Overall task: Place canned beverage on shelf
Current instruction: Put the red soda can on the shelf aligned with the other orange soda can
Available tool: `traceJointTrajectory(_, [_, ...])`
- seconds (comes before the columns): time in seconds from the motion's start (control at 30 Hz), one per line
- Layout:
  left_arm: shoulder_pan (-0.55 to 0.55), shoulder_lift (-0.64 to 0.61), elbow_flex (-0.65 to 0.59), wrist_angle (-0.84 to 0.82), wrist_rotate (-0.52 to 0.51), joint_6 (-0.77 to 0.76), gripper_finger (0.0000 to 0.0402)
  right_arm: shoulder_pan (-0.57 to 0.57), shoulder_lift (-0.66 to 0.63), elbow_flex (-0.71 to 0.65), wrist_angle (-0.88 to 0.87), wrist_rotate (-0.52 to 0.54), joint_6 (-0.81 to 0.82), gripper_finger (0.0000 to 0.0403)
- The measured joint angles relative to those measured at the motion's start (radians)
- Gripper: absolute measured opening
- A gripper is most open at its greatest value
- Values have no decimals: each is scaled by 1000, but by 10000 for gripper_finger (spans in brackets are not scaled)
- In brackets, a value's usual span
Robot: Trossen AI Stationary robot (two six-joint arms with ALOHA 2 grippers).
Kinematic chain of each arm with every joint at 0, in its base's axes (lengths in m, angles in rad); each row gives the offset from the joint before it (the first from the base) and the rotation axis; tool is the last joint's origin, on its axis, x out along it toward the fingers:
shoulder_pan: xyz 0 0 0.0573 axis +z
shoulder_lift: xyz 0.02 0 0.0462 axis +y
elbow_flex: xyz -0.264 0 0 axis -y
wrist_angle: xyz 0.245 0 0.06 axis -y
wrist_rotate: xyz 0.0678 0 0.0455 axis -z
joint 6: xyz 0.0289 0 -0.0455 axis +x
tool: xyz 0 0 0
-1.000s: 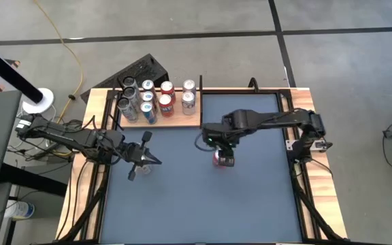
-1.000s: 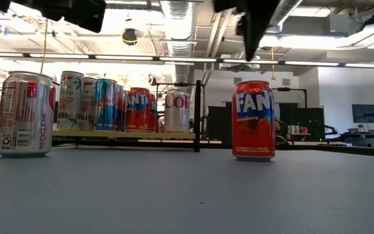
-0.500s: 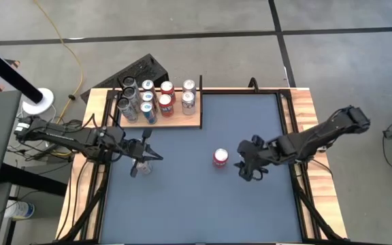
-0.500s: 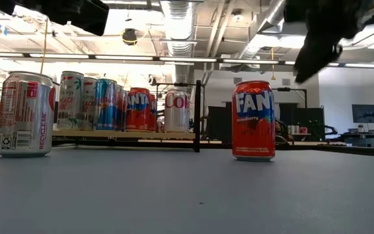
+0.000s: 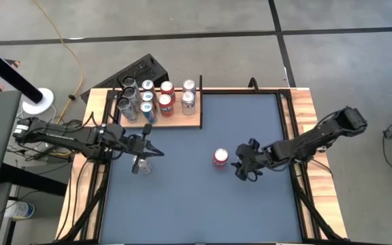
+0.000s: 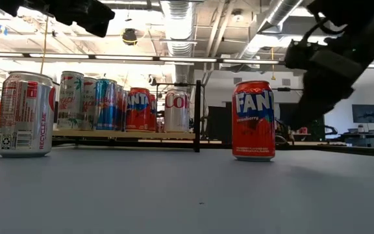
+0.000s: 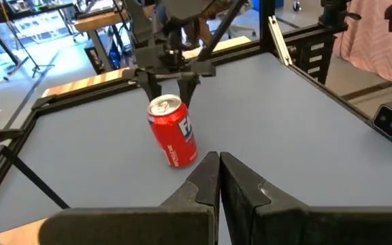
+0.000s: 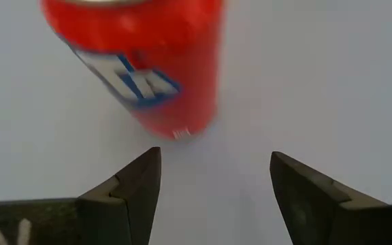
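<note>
A red Fanta can [image 5: 220,158] stands upright on its base on the blue table [image 5: 182,204]; it also shows in the low view [image 6: 252,120] and the left wrist view [image 7: 173,131]. My right gripper [image 5: 239,165] is open just to the can's right and close to it, touching nothing; the right wrist view shows its fingers [image 8: 216,163] spread before the can [image 8: 141,61]. My left gripper [image 5: 155,154] is shut and empty, hovering above a silver can [image 5: 142,165] at the table's left. The wooden shelf [image 5: 190,121] at the far left holds several cans.
The silver can [image 6: 24,114] stands on the table near the left side. The cans on the shelf [image 6: 128,135] fill most of its length. A black post [image 6: 197,116] stands at the shelf's right end.
My right gripper has left its place above the red can, swung toward the table's right edge, tipped toward level, come down, then moved back toward the can from the right. The can has stayed upright where it was.
</note>
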Motion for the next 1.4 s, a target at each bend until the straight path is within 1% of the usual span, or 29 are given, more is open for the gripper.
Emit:
traceJointTrajectory(0.13, [0, 0, 0, 14, -1, -15, 0, -11, 69, -1, 116, 2, -106, 260])
traceJointTrajectory(0.27, [0, 0, 0, 25, -20, -19, 0, -30, 124, 0, 242, -68, -215, 260])
traceJointTrajectory(0.37, [0, 0, 0, 33, -29, -27, 0, -45, 164, 0, 327, -97, -288, 260])
traceJointTrajectory(0.67, [0, 0, 0, 20, -27, -88, 0, -84, 308, 0, 563, -113, -413, 260])
traceJointTrajectory(0.9, [0, 0, 0, 12, -27, -89, 0, -108, 410, 0, 769, -126, -448, 260])
traceJointTrajectory(1.03, [0, 0, 0, 7, -26, -89, 0, -113, 465, 0, 894, -158, -466, 260])
traceJointTrajectory(1.27, [0, 0, 0, 8, -26, -73, 0, -113, 527, 0, 1035, -163, -468, 260])
traceJointTrajectory(1.4, [0, 0, 0, 3, -20, -71, 0, -118, 562, 26, 1092, -164, -470, 260])
